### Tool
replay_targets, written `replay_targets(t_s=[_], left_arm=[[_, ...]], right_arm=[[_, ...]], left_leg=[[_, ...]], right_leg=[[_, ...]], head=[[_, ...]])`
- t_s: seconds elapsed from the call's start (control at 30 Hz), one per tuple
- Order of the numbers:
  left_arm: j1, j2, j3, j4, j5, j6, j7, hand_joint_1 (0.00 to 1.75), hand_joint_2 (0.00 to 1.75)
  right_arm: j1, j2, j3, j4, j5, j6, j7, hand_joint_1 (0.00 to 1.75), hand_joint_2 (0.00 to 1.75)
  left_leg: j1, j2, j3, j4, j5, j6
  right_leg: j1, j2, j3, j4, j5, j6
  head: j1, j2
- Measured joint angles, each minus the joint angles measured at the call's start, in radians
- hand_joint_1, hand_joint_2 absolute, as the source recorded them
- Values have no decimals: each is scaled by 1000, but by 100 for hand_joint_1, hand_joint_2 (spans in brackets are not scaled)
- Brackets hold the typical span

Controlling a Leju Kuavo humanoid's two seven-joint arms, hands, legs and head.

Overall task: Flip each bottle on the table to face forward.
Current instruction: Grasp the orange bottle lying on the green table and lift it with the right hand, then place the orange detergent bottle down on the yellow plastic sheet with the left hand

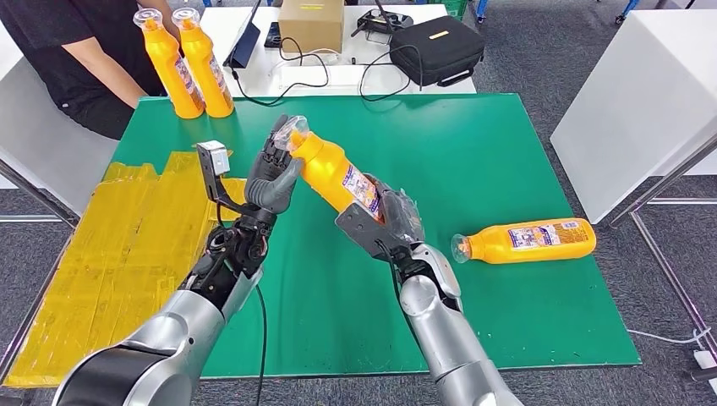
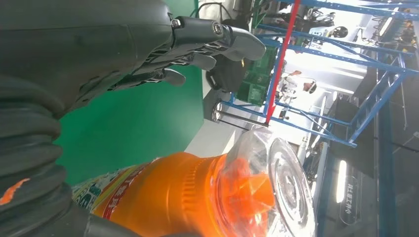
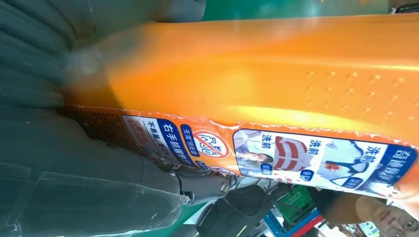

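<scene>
The right hand (image 1: 391, 218) grips the lower body of an orange detergent bottle (image 1: 336, 172), its dark fingers wrapped around the labelled part, and holds it tilted above the green table (image 1: 473, 144). The bottle slants up and away from this hand toward the robot's left, so its clear plastic cap (image 1: 287, 128) ends up at the left hand (image 1: 272, 172). In the right wrist view the bottle's orange side and its blue-and-white label (image 3: 316, 160) lie right against the hand.

The left hand stands upright beside the bottle's neck, palm toward it. Its fingers (image 2: 232, 42) are spread and only lightly curved, reaching past the cap. Whether the palm or thumb actually touches the neck cannot be told; in the left wrist view the cap (image 2: 276, 192) and orange shoulder sit close under the hand.

A second orange bottle (image 1: 526, 240) lies on its side on the table, well out to the right of the right hand, its cap pointing back toward that hand and its label facing up.

Two more orange bottles (image 1: 188, 63) stand upright, just beside each other, at the table's far edge, beyond the left hand. A person in a black shirt (image 1: 72, 55) sits just behind them. Yellow tape strips (image 1: 127, 245) cover the table's left part, beside the left forearm. Beyond the far edge, a cardboard box (image 1: 311, 24) and a black case (image 1: 435, 49) rest on a white table.
</scene>
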Motion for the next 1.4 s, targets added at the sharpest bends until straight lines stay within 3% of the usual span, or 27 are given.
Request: replay_targets(t_s=[0.97, 1.27, 1.4], left_arm=[[61, -33, -25, -54, 10, -14, 30, 0, 175], [46, -48, -38, -54, 23, -8, 41, 0, 175], [30, -59, -48, -50, 38, -9, 49, 0, 175]], right_arm=[[-15, -13, -28, 3, -13, 2, 3, 175, 175], [-55, 9, -19, 30, -13, 17, 22, 175, 175], [-98, 22, 15, 92, -80, 2, 51, 175, 175]], left_leg=[[0, 0, 0, 0, 0, 0], [0, 0, 0, 0, 0, 0], [0, 0, 0, 0, 0, 0]], right_leg=[[0, 0, 0, 0, 0, 0], [0, 0, 0, 0, 0, 0], [0, 0, 0, 0, 0, 0]], head=[[0, 0], [0, 0], [0, 0]])
